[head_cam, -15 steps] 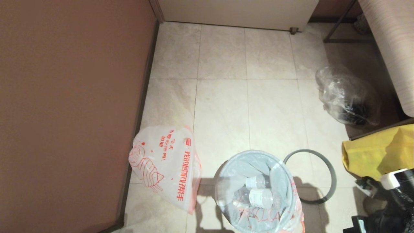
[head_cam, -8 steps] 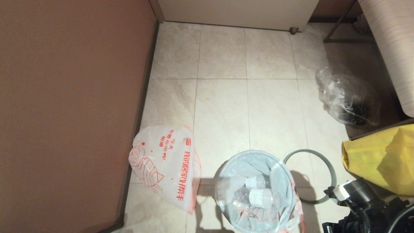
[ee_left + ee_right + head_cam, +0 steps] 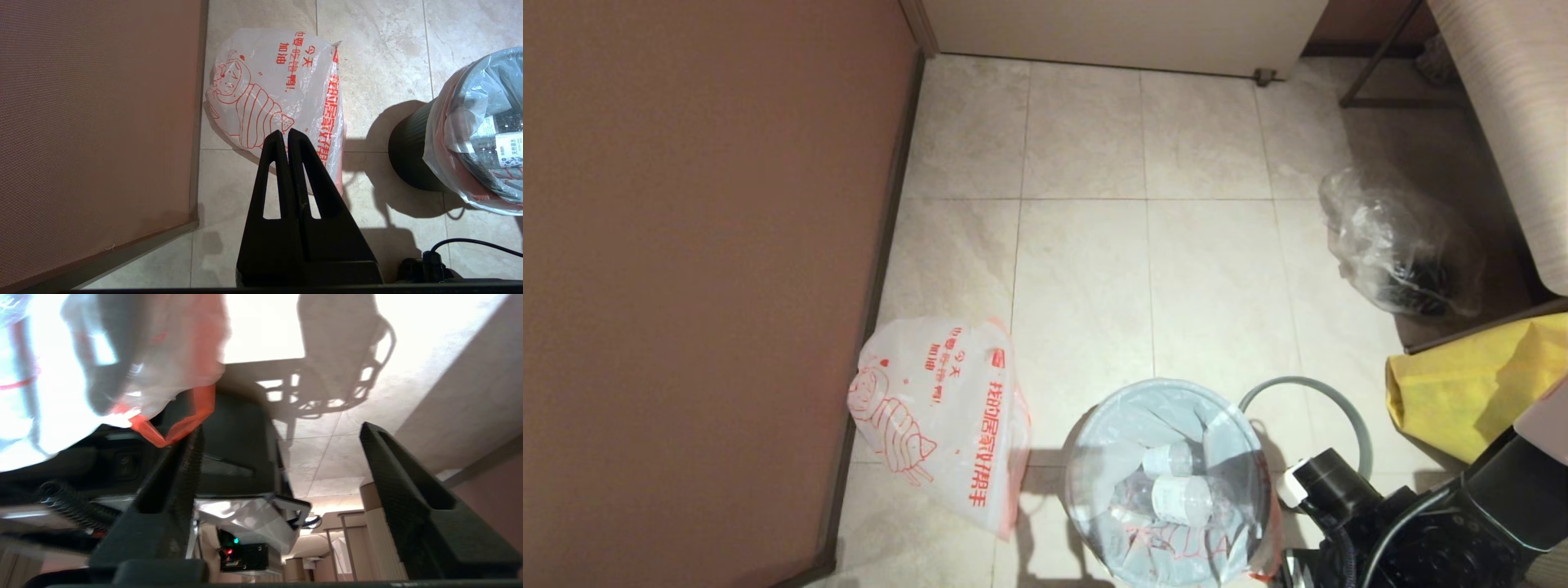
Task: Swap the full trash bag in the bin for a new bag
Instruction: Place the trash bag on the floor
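The full trash bag (image 3: 1172,482), a thin white see-through plastic bag with red print and clear plastic bottles inside, sits in the bin (image 3: 410,161), a small round black plastic bin on the tiled floor (image 3: 1086,245); the bag's top is folded out over the bin's edge, and a red-edged handle (image 3: 173,424) hangs down on the side nearest the robot; the grey ring rim (image 3: 1327,408) is off the bin and lies flat on the floor just beside it, on the right.

The right gripper (image 3: 282,437) is low down next to the bin, close to that red handle; its jaws are wide apart and hold nothing; one jaw looks very near the handle, maybe touching it. I think the step now is to grab the full bag so it can be lifted out. To do it well, the jaws should slide around the red handle or a bunched bit of the folded-over edge, then squeeze firmly; the plastic is thin and slippery, so a small pinch may slip; the lift should go straight up so the light bin does not tip.

The new bag (image 3: 939,408), loose and wrinkled with a red cat drawing, lies on the floor left of the bin, by the brown wall (image 3: 703,269); the left gripper (image 3: 284,141) hangs above it with jaws pressed together, empty.
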Available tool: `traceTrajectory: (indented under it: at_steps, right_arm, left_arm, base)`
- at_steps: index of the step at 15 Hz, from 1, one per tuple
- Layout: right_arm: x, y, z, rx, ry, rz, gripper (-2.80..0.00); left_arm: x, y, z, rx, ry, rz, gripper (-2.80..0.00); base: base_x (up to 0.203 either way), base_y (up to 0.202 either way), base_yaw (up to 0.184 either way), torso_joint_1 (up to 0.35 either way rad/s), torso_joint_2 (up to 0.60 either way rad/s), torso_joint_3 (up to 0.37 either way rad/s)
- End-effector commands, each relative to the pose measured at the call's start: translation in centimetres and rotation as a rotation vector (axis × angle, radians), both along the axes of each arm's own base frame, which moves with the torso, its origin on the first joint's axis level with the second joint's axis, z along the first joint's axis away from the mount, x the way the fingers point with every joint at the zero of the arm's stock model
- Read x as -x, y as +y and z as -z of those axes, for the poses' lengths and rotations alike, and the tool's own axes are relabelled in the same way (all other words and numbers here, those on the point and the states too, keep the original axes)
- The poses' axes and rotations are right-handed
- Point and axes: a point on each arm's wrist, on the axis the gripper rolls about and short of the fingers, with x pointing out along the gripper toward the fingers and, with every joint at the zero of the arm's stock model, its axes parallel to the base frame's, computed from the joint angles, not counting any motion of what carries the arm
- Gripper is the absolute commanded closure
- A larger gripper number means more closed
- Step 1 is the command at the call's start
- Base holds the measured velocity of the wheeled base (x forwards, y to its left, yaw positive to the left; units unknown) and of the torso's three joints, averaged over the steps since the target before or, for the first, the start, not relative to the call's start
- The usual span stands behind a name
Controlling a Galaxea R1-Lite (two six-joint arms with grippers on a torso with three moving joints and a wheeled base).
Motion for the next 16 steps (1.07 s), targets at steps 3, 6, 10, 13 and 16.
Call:
traceTrajectory:
  at_steps: [3,6,10,13,16]
  right_arm:
    - [1.2,0.5,-1.5,-0.013,0.003,-0.042,-2.80]
    - [2.1,0.6,-3.4,-0.022,-0.015,-0.066,-2.80]
    - [0.8,1.2,-2.2,0.001,0.006,-0.057,-2.80]
    - [-0.5,0.9,-1.4,0.006,-0.012,-0.022,-2.80]
    - [-1.4,0.5,-0.4,0.049,0.003,0.000,-2.80]
  left_arm:
    - [0.0,0.0,0.0,0.001,-0.001,-0.001,0.00]
    - [0.0,0.0,0.0,0.001,-0.001,-0.001,0.00]
    - [0.0,0.0,0.0,0.001,-0.001,-0.001,0.00]
    - [0.0,0.0,0.0,0.001,-0.001,-0.001,0.00]
    - [0.0,0.0,0.0,0.001,-0.001,-0.001,0.00]
  base:
    - [0.000,0.000,0.000,0.000,0.00,0.000]
    - [0.000,0.000,0.000,0.000,0.00,0.000]
    - [0.000,0.000,0.000,0.000,0.00,0.000]
    - [0.000,0.000,0.000,0.000,0.00,0.000]
    - [0.000,0.000,0.000,0.000,0.00,0.000]
